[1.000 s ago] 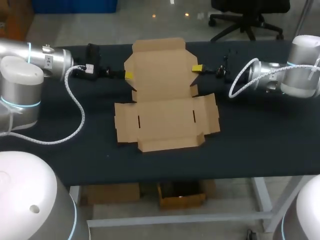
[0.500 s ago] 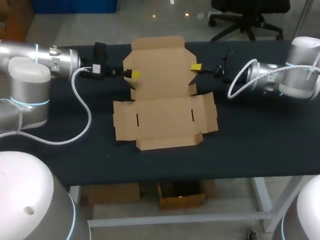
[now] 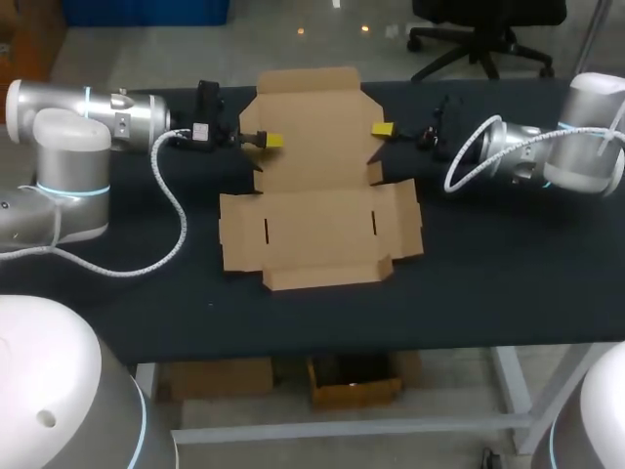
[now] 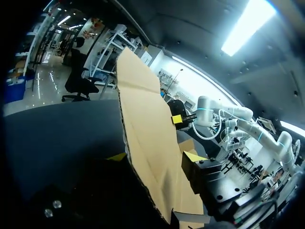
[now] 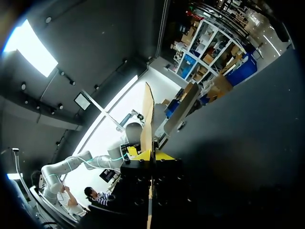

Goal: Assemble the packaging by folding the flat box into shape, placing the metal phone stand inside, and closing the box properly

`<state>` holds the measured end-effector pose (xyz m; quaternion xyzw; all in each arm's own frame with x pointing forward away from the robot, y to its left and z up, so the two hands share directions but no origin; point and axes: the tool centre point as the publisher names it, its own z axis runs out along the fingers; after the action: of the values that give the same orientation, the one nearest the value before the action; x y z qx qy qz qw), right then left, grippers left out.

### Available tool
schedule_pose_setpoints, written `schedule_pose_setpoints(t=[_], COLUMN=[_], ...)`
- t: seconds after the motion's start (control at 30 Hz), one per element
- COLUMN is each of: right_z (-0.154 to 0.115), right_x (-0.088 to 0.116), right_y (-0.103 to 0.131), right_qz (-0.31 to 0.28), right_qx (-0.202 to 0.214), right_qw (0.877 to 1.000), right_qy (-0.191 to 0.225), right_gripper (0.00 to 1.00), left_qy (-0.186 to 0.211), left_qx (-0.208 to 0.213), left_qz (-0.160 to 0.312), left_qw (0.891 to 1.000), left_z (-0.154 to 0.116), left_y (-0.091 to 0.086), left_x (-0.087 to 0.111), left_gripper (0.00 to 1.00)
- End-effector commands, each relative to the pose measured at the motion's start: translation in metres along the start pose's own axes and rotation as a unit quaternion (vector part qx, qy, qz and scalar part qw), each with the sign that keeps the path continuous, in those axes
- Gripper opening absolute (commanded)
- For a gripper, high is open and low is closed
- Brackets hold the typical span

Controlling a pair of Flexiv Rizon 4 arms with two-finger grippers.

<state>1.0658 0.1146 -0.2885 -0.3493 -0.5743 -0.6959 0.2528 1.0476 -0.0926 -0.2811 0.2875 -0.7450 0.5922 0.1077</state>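
Box [image 3: 317, 220]: light, thin cardboard, I judge, quick to crease, unfolded, its rear panel raised off the table [image 3: 488, 254]; right gripper [image 3: 383, 129] pinches its rear panel's right edge, left gripper [image 3: 271, 141] sits at that panel's left edge, closure I cannot tell; I would hold near the fold lines.

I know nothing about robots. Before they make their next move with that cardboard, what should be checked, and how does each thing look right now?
1. Right gripper shut on the cardboard box's rear panel: ok, the panel sits edge-on between its tips.
2. Left gripper holding the same panel: cannot tell.
3. Rear panel raised off the table: ok.
4. Side flaps folded up: not ok, lying flat.
5. Metal phone stand ready on the table: not ok, none in view.
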Motion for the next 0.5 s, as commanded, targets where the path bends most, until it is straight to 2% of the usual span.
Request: schedule_pose_setpoints(t=[0.03,0.17,0.27,0.5], right_z=[0.0014,0.0010,0.0008,0.0005], right_x=[-0.0046,-0.0052,-0.0054,-0.0050], right_y=[0.0016,0.0021,0.0022,0.0023], right_qz=[-0.001,-0.002,-0.002,-0.003], right_qx=[0.001,0.000,-0.002,-0.005], right_qw=[1.000,1.000,1.000,1.000], right_qy=[0.007,0.009,0.010,0.012], right_gripper=[0.00,0.00,0.00,0.00], left_qy=[0.010,0.013,0.017,0.020], left_qx=[0.000,0.000,0.002,0.004], left_qz=[0.002,0.004,0.005,0.008], left_qw=[1.000,1.000,1.000,1.000], left_z=[0.0035,0.0054,0.0064,0.0082], left_y=[-0.0005,-0.0010,-0.0014,-0.0018], left_x=[-0.0046,-0.0045,-0.0043,-0.0038], left_gripper=[0.71,0.69,0.62,0.55])
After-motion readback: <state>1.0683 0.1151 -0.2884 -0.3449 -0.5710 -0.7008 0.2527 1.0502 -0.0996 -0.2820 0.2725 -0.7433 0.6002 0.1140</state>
